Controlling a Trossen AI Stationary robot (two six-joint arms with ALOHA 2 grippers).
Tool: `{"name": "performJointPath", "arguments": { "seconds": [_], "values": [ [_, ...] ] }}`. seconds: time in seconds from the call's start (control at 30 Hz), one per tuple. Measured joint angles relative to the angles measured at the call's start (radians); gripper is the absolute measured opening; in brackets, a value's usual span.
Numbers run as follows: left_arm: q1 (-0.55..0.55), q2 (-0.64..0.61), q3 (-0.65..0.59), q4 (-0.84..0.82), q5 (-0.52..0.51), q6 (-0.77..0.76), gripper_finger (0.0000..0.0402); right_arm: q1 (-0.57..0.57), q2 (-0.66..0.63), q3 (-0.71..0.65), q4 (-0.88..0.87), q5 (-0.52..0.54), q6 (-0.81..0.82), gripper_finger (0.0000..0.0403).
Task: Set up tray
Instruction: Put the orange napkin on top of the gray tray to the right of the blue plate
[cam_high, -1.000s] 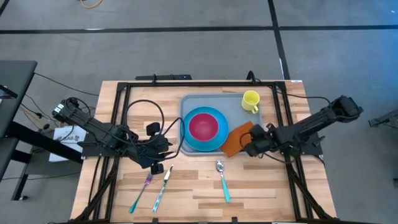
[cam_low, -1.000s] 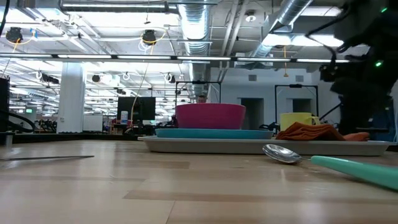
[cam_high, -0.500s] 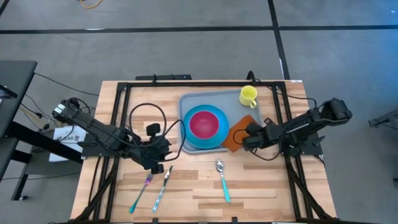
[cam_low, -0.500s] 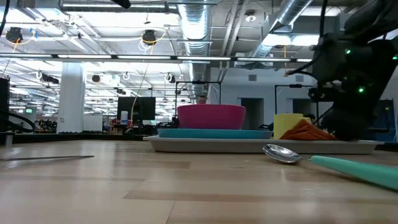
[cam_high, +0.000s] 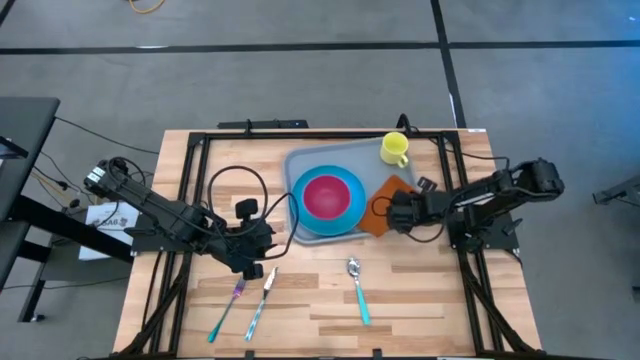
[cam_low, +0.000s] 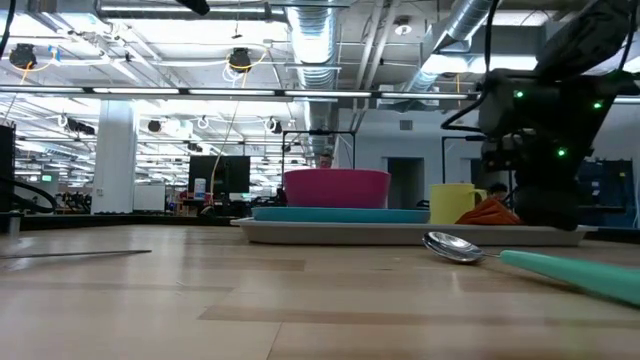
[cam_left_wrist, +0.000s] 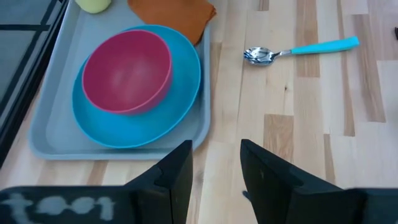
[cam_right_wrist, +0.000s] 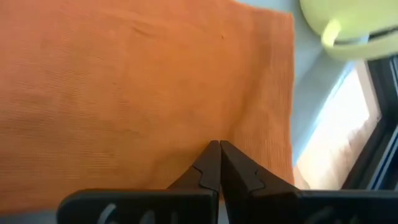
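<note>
We see the right hand (cam_high: 388, 212) low over the orange napkin (cam_high: 385, 202), fingers pinched together, at the right edge of the tray (cam_high: 305, 167), which sits mid-surface carrying the blue plate (cam_high: 343, 210), pink bowl (cam_high: 325, 195) and yellow cup (cam_high: 393, 148). Our left hand (cam_left_wrist: 214, 165) hovers parted, empty, near the tray's front-left corner.

I see a grey concrete floor (cam_high: 300, 90) around the butcher-block wood table (cam_high: 310, 310), crossed by dark tape lines (cam_high: 250, 46). Dark desk edge (cam_high: 25, 120) at far left. Level across the table: open industrial ceiling with silver ducts (cam_low: 320, 45), long strip lights (cam_low: 180, 12), a white column (cam_low: 115, 155), monitors (cam_low: 222, 175) and a doorway (cam_low: 405, 180) farther back.
</note>
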Motion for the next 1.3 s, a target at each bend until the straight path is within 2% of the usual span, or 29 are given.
{"name": "performJointPath", "arguments": {
  "seconds": [0.13,0.37,0.43,0.57,0.63,0.8,0.9,1.07,1.17,1.3],
  "values": [
    [0.0,0.0,0.0,0.0,0.0,-0.017,0.0123,-0.015,-0.005,0.004,-0.007,0.005,-0.001,0.0],
    [0.0,0.0,0.0,0.0,-0.011,-0.038,0.0123,0.052,-0.113,0.109,-0.007,-0.015,0.011,0.0],
    [0.0,0.0,0.0,0.0,-0.011,-0.041,0.0123,0.064,-0.147,0.142,0.022,-0.08,0.051,0.0],
    [0.0,0.0,0.0,0.0,-0.012,-0.042,0.0123,0.064,-0.163,0.149,0.165,-0.29,0.096,0.0],
    [0.0,0.0,0.0,0.0,-0.012,-0.042,0.0123,0.07,-0.13,0.148,0.22,-0.324,0.102,0.0],
    [0.0,0.0,0.0,0.0,-0.01,-0.047,0.0123,0.073,0.005,0.146,0.256,-0.32,0.14,0.0],
    [0.0,0.0,0.0,-0.001,-0.01,-0.047,0.0123,0.073,0.072,0.146,0.26,-0.355,0.156,0.0],
    [0.0,0.0,0.0,0.0,-0.01,-0.047,0.0123,0.075,0.131,0.153,0.219,-0.379,0.158,0.0],
    [0.0,0.0,0.0,0.0,-0.01,-0.047,0.0123,0.078,0.13,0.153,0.151,-0.348,0.158,0.0],
    [0.0,0.0,0.0,0.0,-0.01,-0.047,0.0123,0.074,0.101,0.146,0.073,-0.252,0.157,0.0]
  ]
}}
